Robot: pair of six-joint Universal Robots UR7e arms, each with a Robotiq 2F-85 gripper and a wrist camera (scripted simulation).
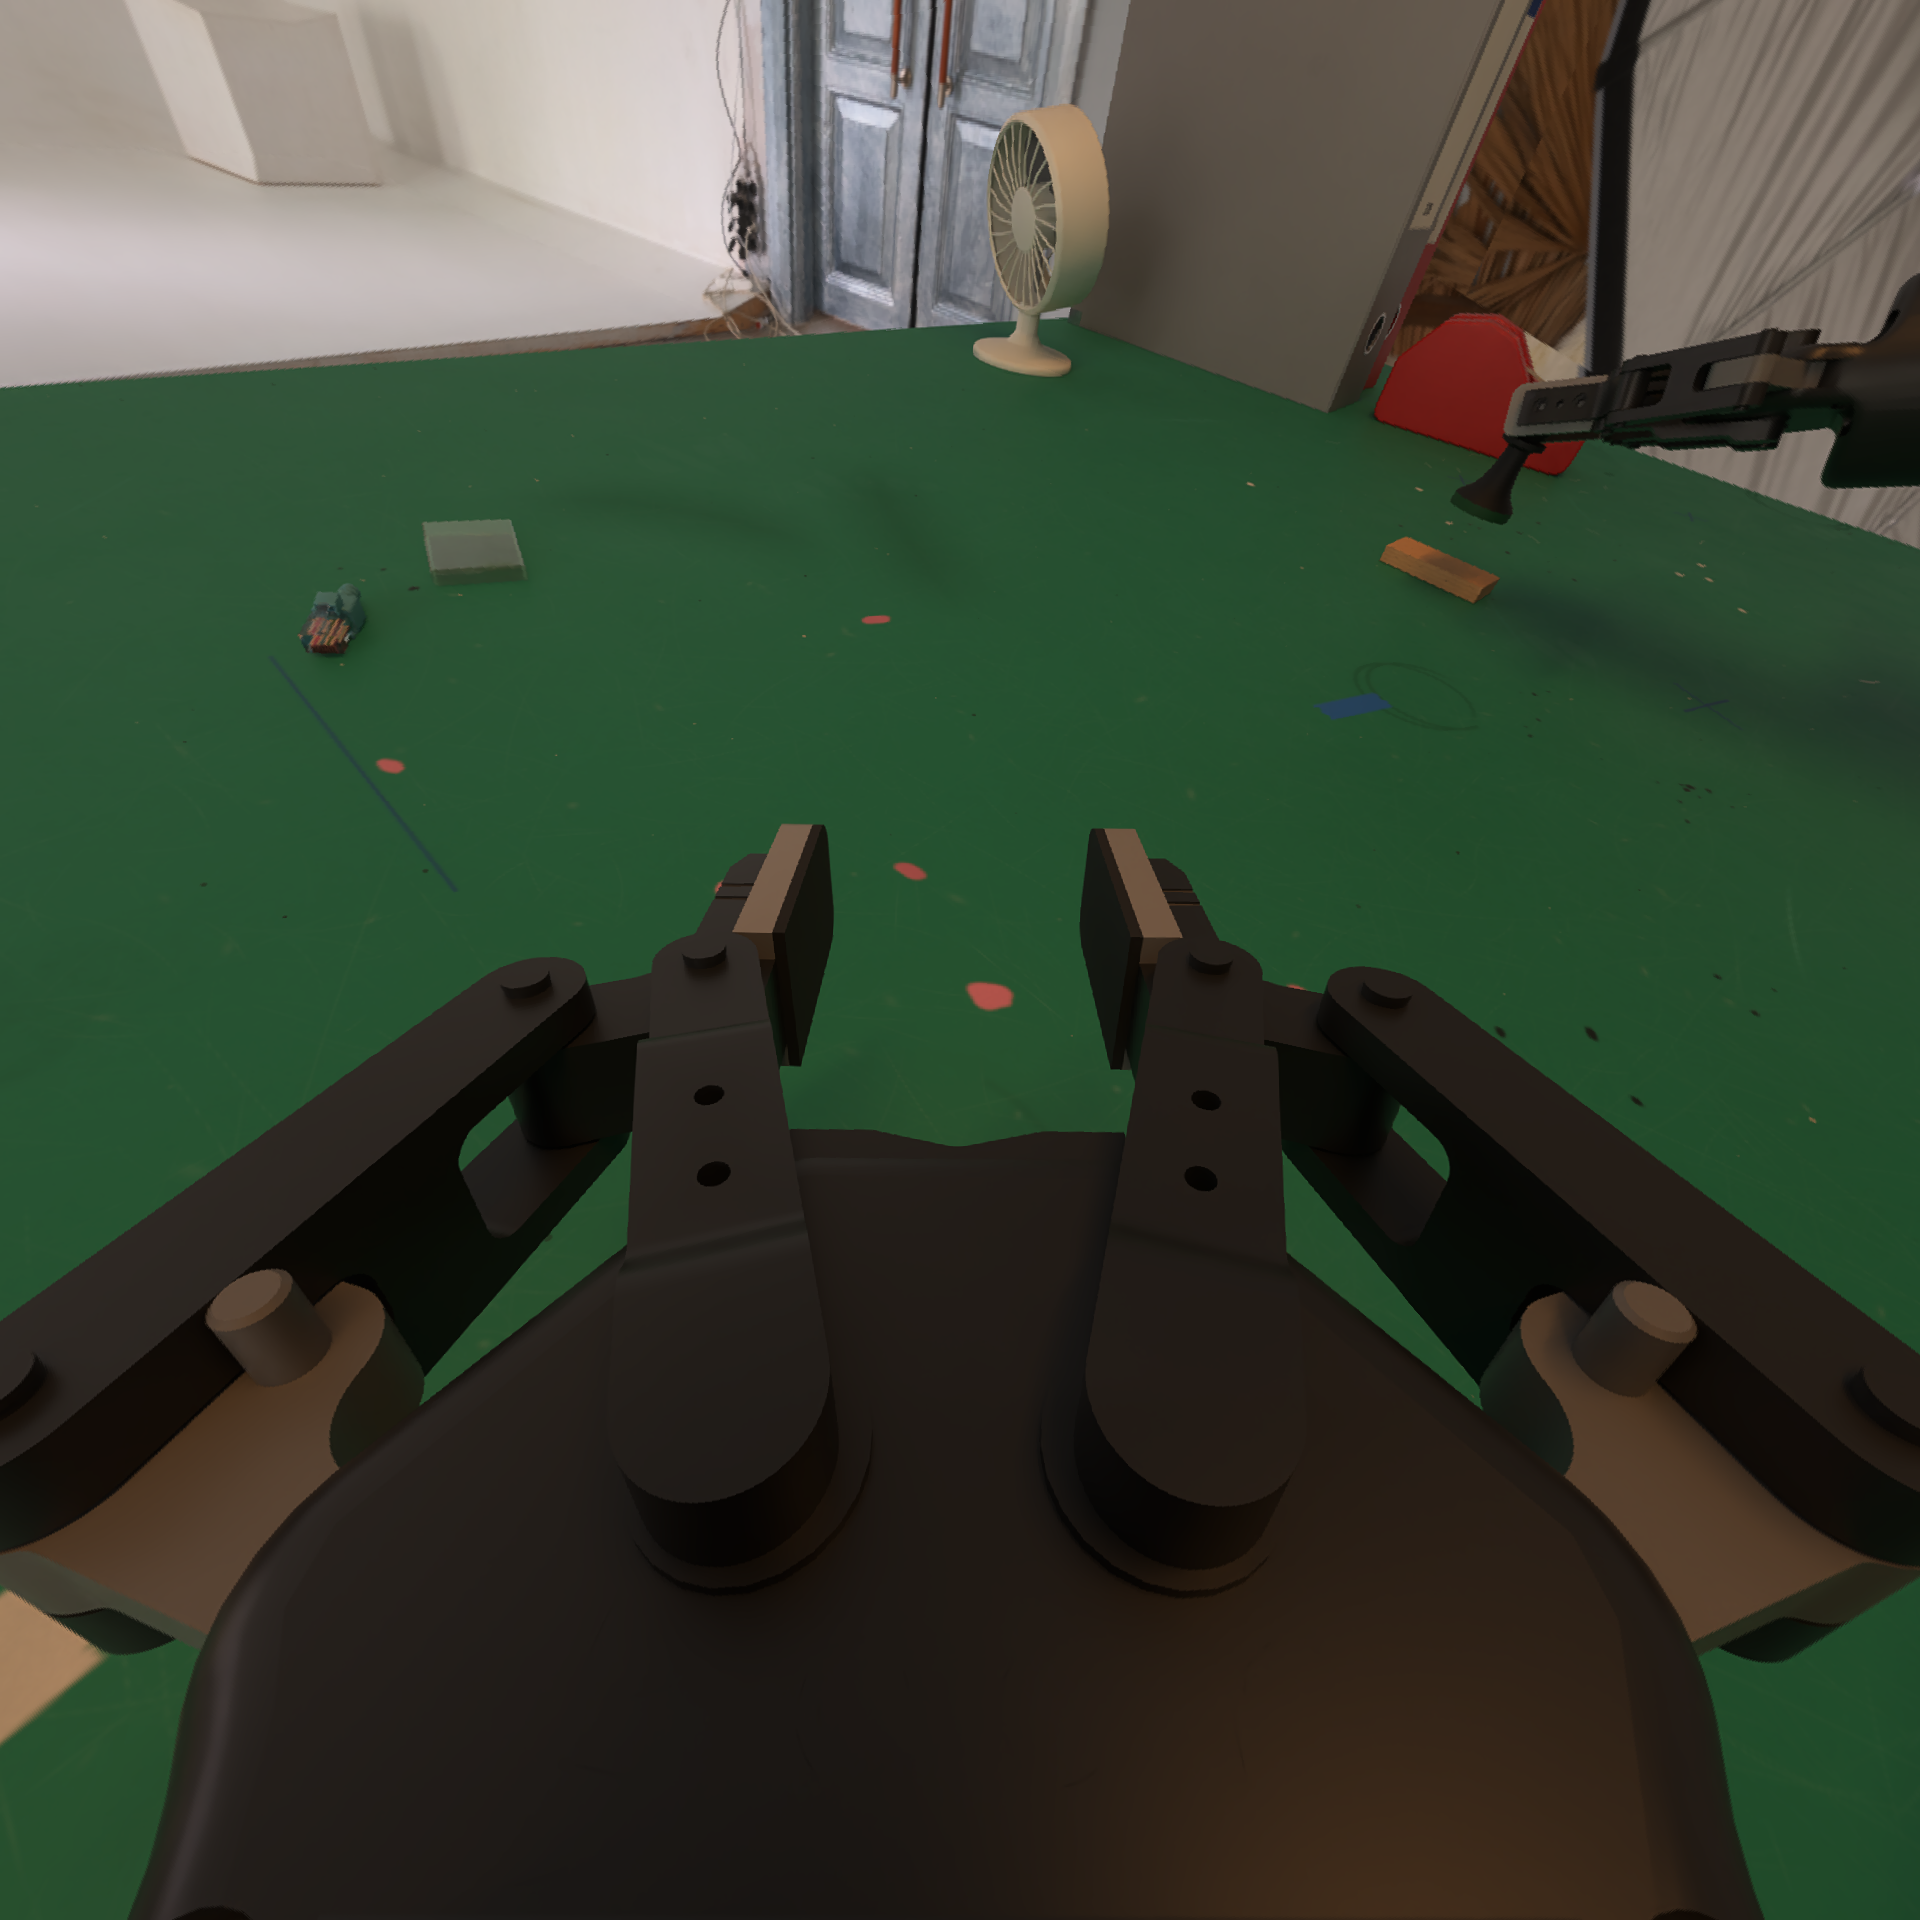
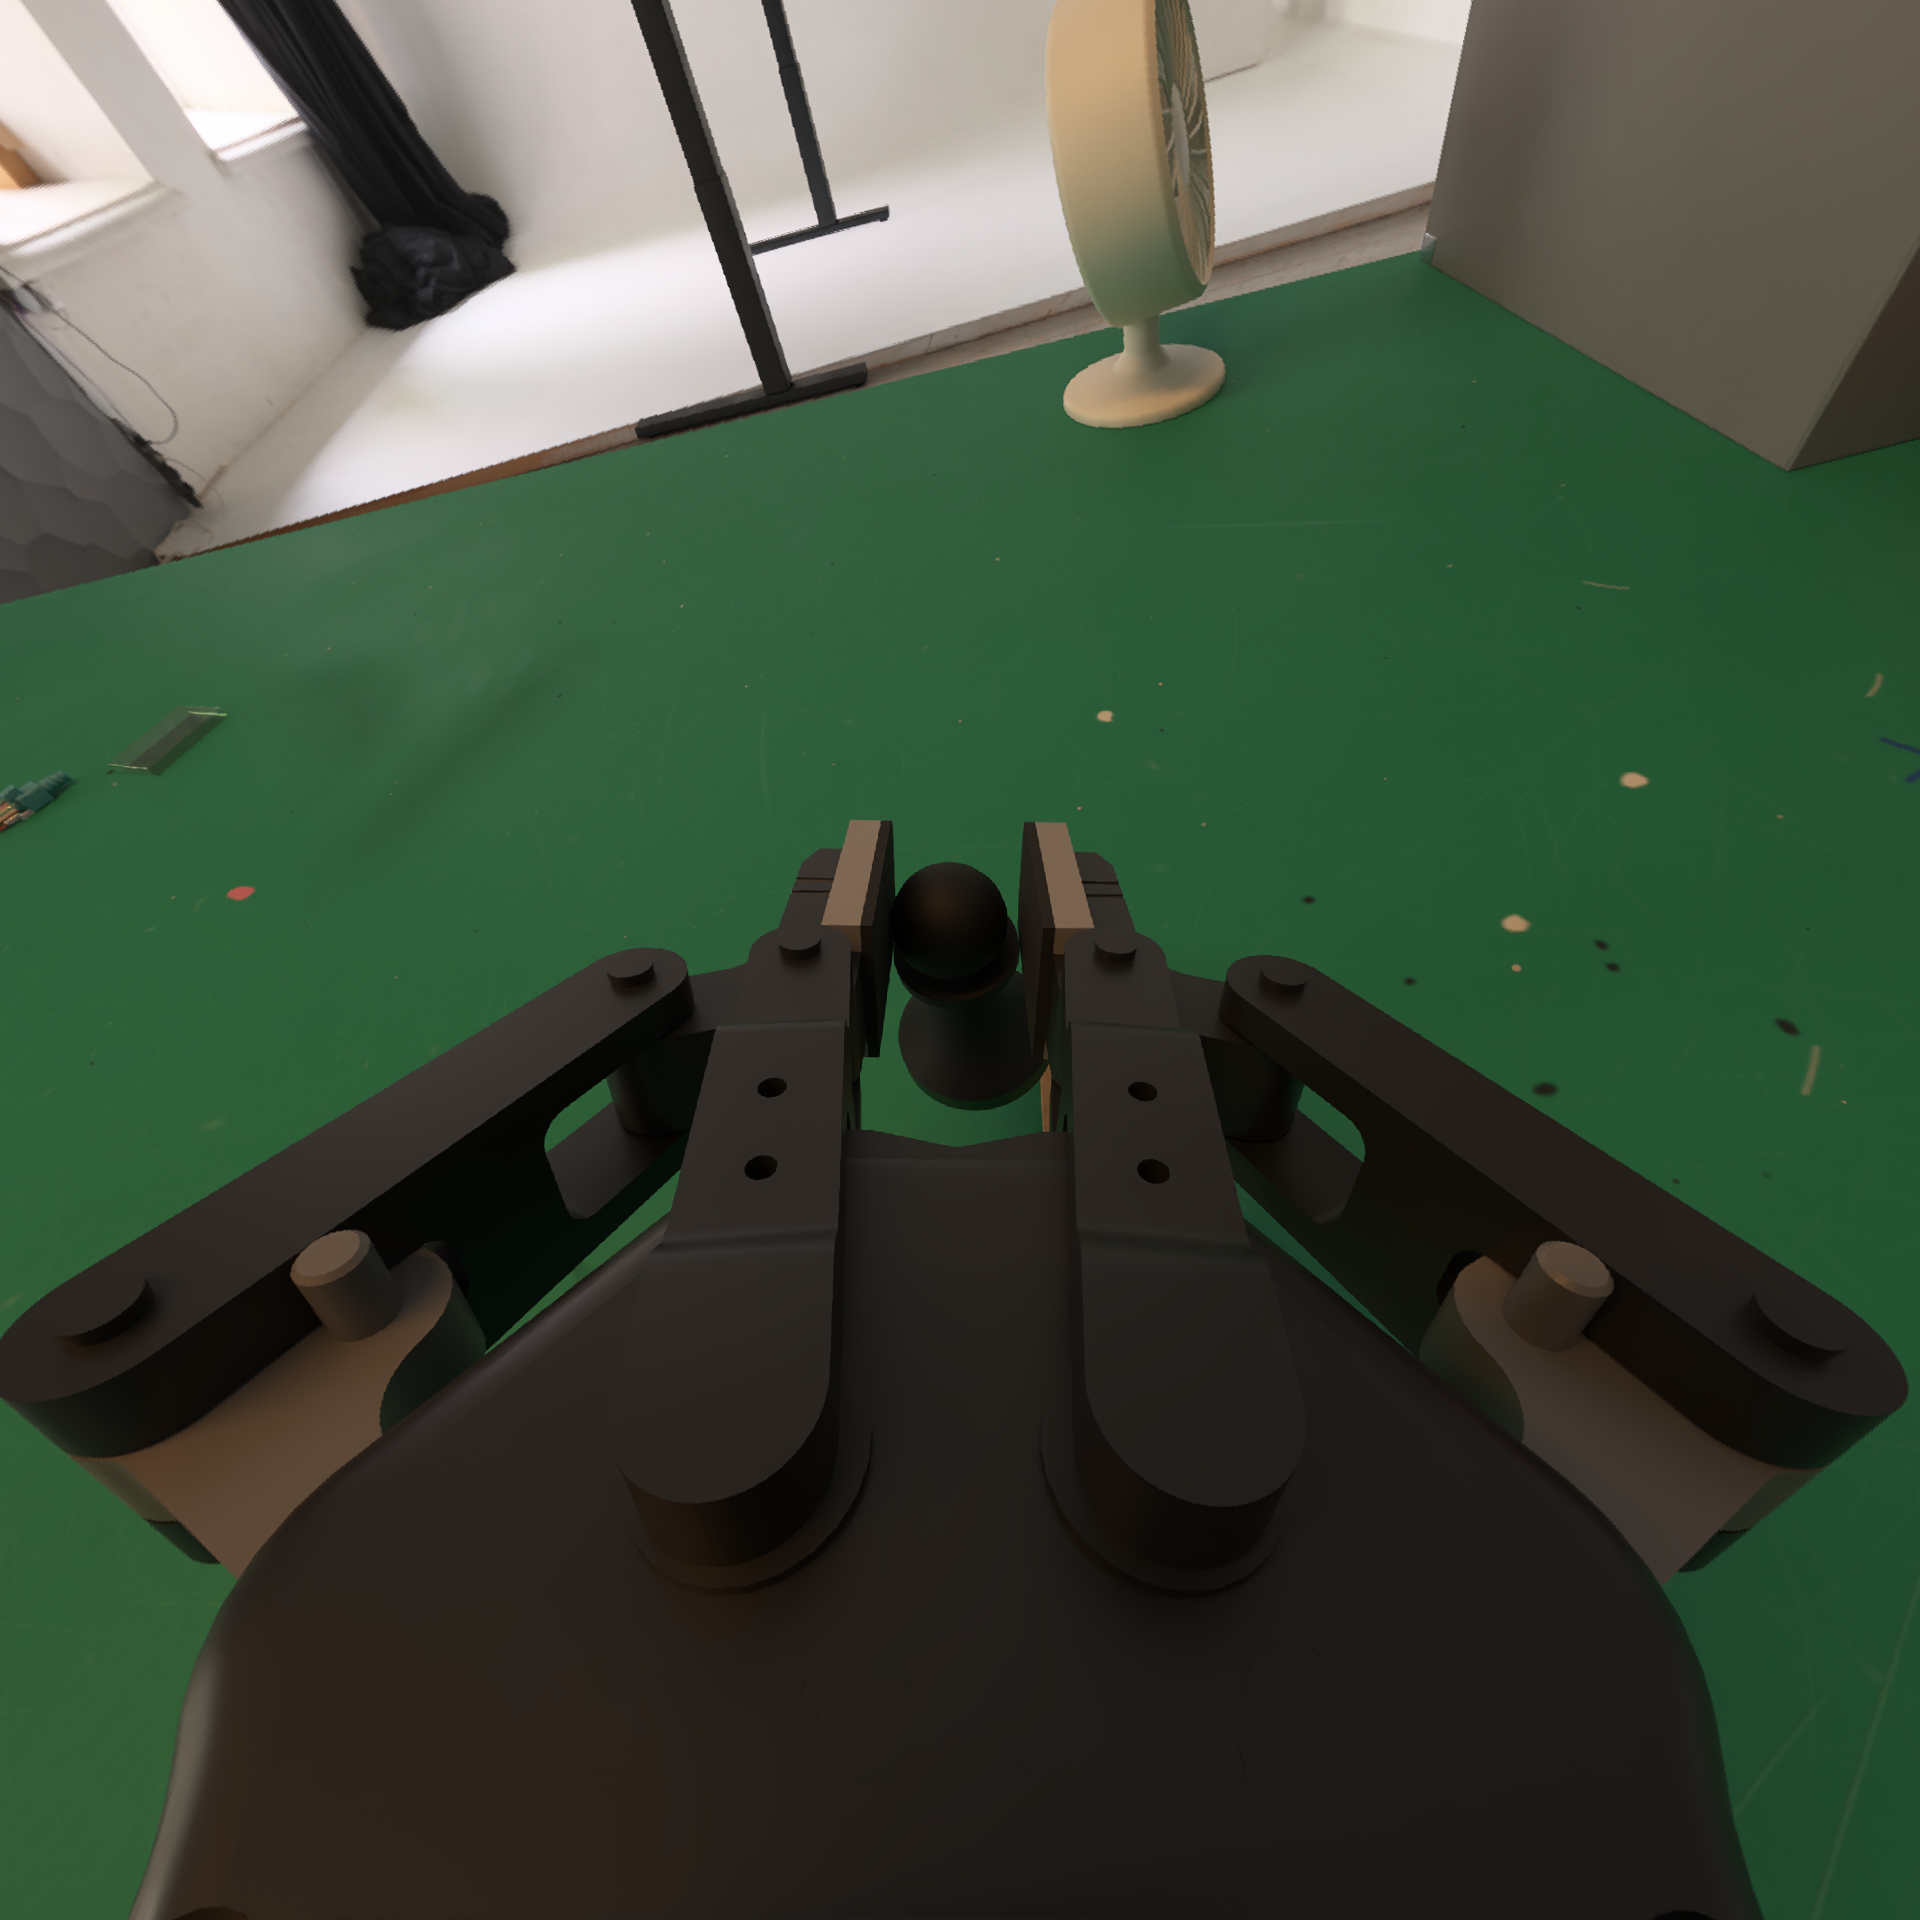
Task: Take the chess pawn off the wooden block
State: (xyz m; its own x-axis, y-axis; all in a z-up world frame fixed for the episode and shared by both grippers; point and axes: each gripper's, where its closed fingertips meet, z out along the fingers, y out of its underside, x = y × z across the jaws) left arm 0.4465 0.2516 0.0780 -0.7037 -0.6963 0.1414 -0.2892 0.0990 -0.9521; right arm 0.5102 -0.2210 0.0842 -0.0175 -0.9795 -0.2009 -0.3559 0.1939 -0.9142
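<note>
Both views are pretty evenly lit, soft daylight feel, no harsh glare anywhere. The green table [image 1: 1039, 675] looks brighter far off and dimmer up close. In the right wrist view a bright window [image 2: 125, 135] at the far left washes out the white floor [image 2: 623, 301] a bit. Shadows are faint and smeary: a soft dark patch beside the wooden block [image 1: 1439, 568] and a vague arc mid-table. Gripper bodies up close are very dark, but their detail still shows. Wide-angle warp bends the table edge and leans the fan [image 2: 1138, 208] near the frame edges. Focus is sharp throughout.
</note>
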